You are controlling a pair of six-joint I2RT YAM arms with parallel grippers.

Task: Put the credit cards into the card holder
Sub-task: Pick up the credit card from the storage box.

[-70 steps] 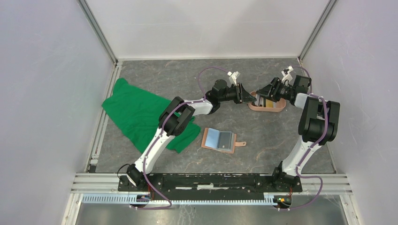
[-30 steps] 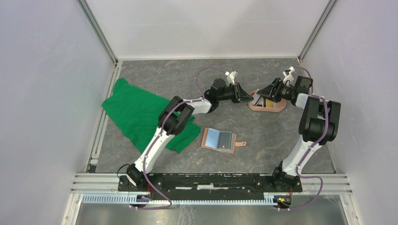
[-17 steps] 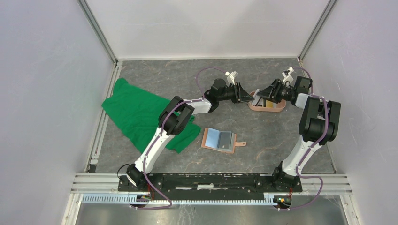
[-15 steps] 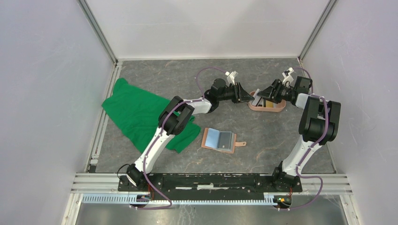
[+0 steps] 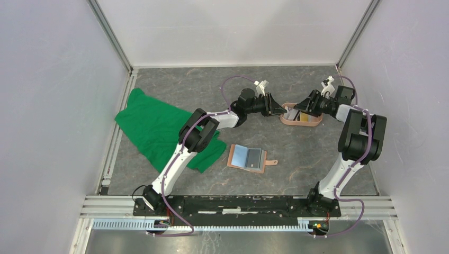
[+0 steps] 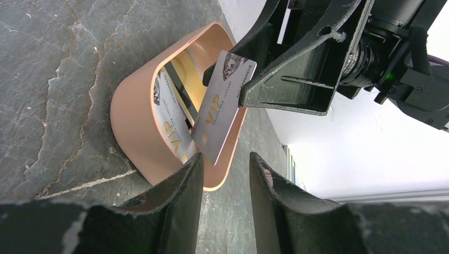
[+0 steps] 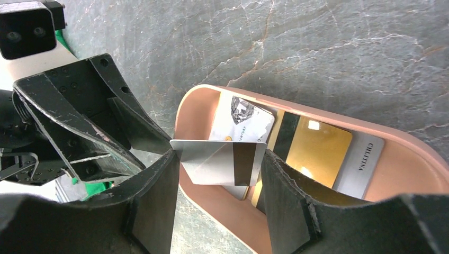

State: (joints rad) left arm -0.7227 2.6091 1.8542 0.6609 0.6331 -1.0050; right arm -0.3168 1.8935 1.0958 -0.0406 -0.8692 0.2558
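The tan card holder (image 5: 247,158) lies open on the table, blue-grey pockets up, far from both grippers. My right gripper (image 7: 218,159) is shut on a silver credit card (image 7: 212,164) with a dark stripe, gripped by its long edges and held above the left end of the salmon-pink tray (image 7: 402,143). In the left wrist view that card (image 6: 225,103) reads VIP and hangs from the right gripper's fingers (image 6: 286,69). My left gripper (image 6: 225,159) is open, its fingertips just below the card's lower edge. Several more cards, gold (image 7: 317,148) and pale (image 7: 243,119), lie in the tray.
The pink tray (image 5: 302,119) sits at the back right, between both grippers (image 5: 279,110) (image 5: 303,106). A green cloth (image 5: 159,127) lies crumpled at the left, under the left arm. The enclosure walls stand close behind and to the right.
The right gripper has drawn back slightly to the right, the silver card now raised above the tray. The left gripper has stayed at the tray's left end. The wallet has not moved.
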